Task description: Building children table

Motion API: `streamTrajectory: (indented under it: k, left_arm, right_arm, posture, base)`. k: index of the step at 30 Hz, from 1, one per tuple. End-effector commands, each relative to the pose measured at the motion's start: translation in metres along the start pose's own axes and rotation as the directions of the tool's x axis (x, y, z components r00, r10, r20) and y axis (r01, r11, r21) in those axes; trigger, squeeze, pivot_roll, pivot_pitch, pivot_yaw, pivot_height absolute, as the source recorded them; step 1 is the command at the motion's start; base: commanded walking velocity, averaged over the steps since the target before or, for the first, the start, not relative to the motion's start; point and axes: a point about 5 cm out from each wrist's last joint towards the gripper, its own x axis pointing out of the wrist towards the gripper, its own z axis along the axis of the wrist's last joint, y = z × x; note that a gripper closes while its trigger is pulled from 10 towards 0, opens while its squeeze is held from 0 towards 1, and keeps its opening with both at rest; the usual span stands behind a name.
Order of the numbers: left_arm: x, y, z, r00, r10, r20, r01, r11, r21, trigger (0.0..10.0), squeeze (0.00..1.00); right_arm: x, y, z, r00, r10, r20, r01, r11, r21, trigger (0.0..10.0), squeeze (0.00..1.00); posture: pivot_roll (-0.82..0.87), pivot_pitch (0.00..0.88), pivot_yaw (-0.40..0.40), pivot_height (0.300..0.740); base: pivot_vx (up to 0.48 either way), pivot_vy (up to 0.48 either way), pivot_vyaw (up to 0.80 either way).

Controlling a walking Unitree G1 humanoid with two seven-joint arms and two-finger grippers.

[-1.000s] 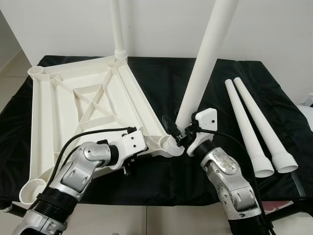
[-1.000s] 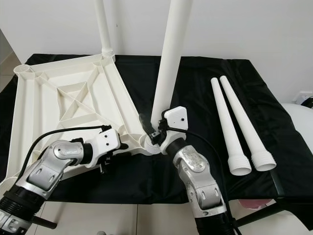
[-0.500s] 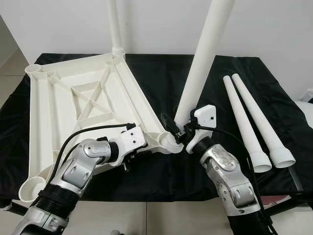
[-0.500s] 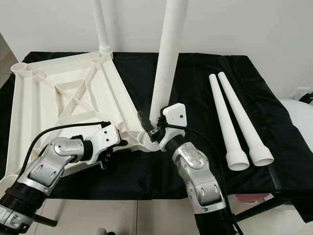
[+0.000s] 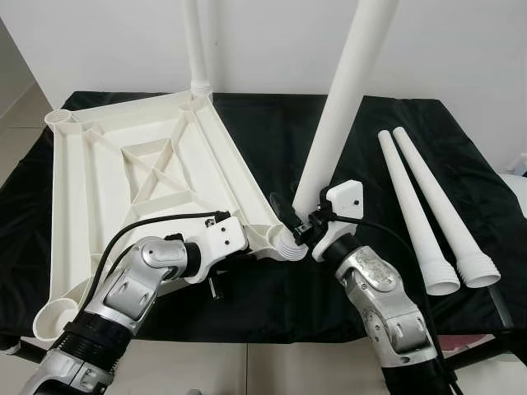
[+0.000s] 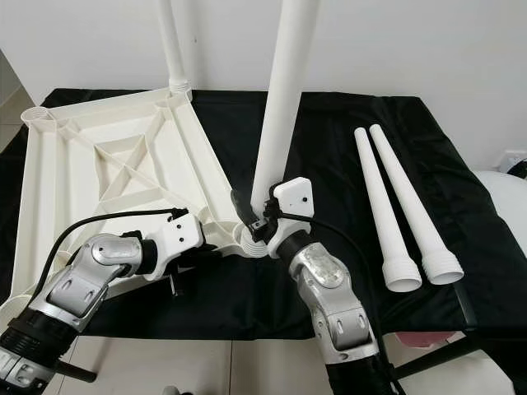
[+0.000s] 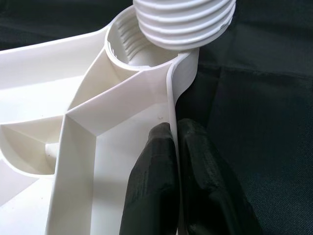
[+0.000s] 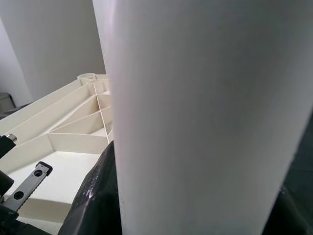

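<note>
Tabletop (image 5: 123, 177), upside down on the black cloth (image 5: 272, 132), has its near rim pinched between the closed fingers of my left gripper (image 7: 173, 147), just short of the corner socket (image 7: 132, 46); my right gripper (image 5: 298, 222) is clamped round the long white leg (image 5: 342, 99), whose threaded end sits tilted at that socket's mouth. Open cloth lies beyond my right arm up to the two loose legs (image 5: 428, 206), close together, and a fitted leg (image 5: 196, 41) stands upright at the far corner. Since a second ago little has changed, the leg staying tilted at the socket.
</note>
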Motion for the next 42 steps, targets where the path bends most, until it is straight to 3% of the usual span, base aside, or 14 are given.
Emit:
streamTrajectory:
  k: [1, 2, 14, 23, 28, 29, 30, 31, 37, 38, 42]
  left_arm:
    - [0.0, -0.005, -0.005, 1.0, -0.01, -0.011, 0.01, 1.0, -0.005, 0.0, 0.0]
    - [0.0, -0.006, -0.004, 1.0, -0.012, -0.003, 0.012, 1.0, -0.007, 0.0, 0.0]
    - [0.0, -0.006, 0.001, 0.999, -0.035, 0.013, 0.035, 0.999, -0.004, 0.0, 0.0]
    - [-0.002, -0.005, 0.0, 0.999, -0.031, 0.009, 0.031, 1.0, -0.005, 0.0, 0.0]
    - [-0.004, -0.004, -0.002, 1.0, -0.023, 0.003, 0.023, 1.0, -0.007, 0.0, 0.0]
    - [-0.003, -0.004, -0.002, 1.0, -0.027, 0.003, 0.027, 1.0, -0.007, 0.0, 0.0]
    - [-0.003, -0.004, -0.002, 1.0, -0.027, 0.003, 0.027, 1.0, -0.007, 0.0, 0.0]
    - [-0.003, -0.005, -0.002, 1.0, -0.029, 0.002, 0.029, 1.0, -0.008, 0.0, 0.0]
    - [0.0, -0.004, -0.001, 0.999, -0.046, 0.004, 0.046, 0.999, -0.003, 0.0, 0.0]
    - [0.0, -0.004, -0.001, 0.999, -0.044, 0.003, 0.044, 0.999, 0.0, 0.0, 0.0]
    - [0.0, -0.004, 0.0, 0.999, -0.047, 0.004, 0.047, 0.999, 0.0, 0.0, 0.0]
  right_arm:
    - [0.001, 0.003, -0.005, 1.0, 0.016, -0.013, -0.017, 0.999, -0.043, 0.0, 0.0]
    - [0.005, 0.005, -0.008, 1.0, 0.003, -0.009, -0.004, 0.998, -0.07, 0.0, 0.0]
    - [0.028, 0.011, -0.014, 0.999, -0.046, 0.003, 0.046, 0.998, -0.044, 0.0, 0.0]
    - [0.02, 0.011, -0.026, 0.998, -0.041, -0.039, 0.039, 0.998, -0.055, 0.0, 0.0]
    - [0.002, 0.008, -0.03, 0.996, -0.056, -0.072, 0.051, 0.996, -0.071, 0.0, 0.0]
    - [-0.001, 0.006, -0.032, 0.994, -0.066, -0.084, 0.059, 0.995, -0.082, 2.8, 0.0]
    - [-0.001, 0.006, -0.032, 0.994, -0.066, -0.084, 0.059, 0.995, -0.082, 2.8, 0.0]
    - [-0.003, 0.006, -0.034, 0.993, -0.067, -0.093, 0.059, 0.995, -0.081, 10.0, 0.0]
    - [-0.004, 0.01, -0.041, 0.992, -0.052, -0.115, 0.044, 0.997, -0.07, 10.0, 0.0]
    - [-0.003, 0.016, -0.044, 0.991, 0.019, -0.136, -0.029, 0.997, -0.067, 10.0, 0.0]
    - [-0.003, 0.02, -0.046, 0.984, 0.087, -0.156, -0.1, 0.992, -0.075, 10.0, 0.0]
  posture:
    - [0.02, 0.139, -0.02, 0.74]
    - [0.02, 0.142, -0.015, 0.74]
    - [0.03, 0.15, -0.006, 0.74]
    - [0.03, 0.147, -0.011, 0.74]
    - [0.03, 0.145, -0.01, 0.74]
    - [0.02, 0.144, -0.003, 0.74]
    - [0.02, 0.144, -0.003, 0.74]
    - [0.02, 0.143, 0.001, 0.74]
    - [0.01, 0.143, 0.01, 0.74]
    - [0.02, 0.143, 0.013, 0.74]
    - [0.02, 0.143, 0.013, 0.74]
  base:
    - [0.0, 0.0, 0.0]
    - [0.0, 0.0, 0.0]
    - [0.0, 0.0, 0.0]
    - [0.0, 0.0, 0.0]
    - [0.0, 0.0, 0.0]
    - [0.0, 0.0, 0.0]
    - [0.0, 0.0, 0.0]
    - [0.0, 0.0, 0.0]
    - [0.0, 0.0, 0.0]
    - [0.0, 0.0, 0.0]
    - [0.0, 0.0, 0.0]
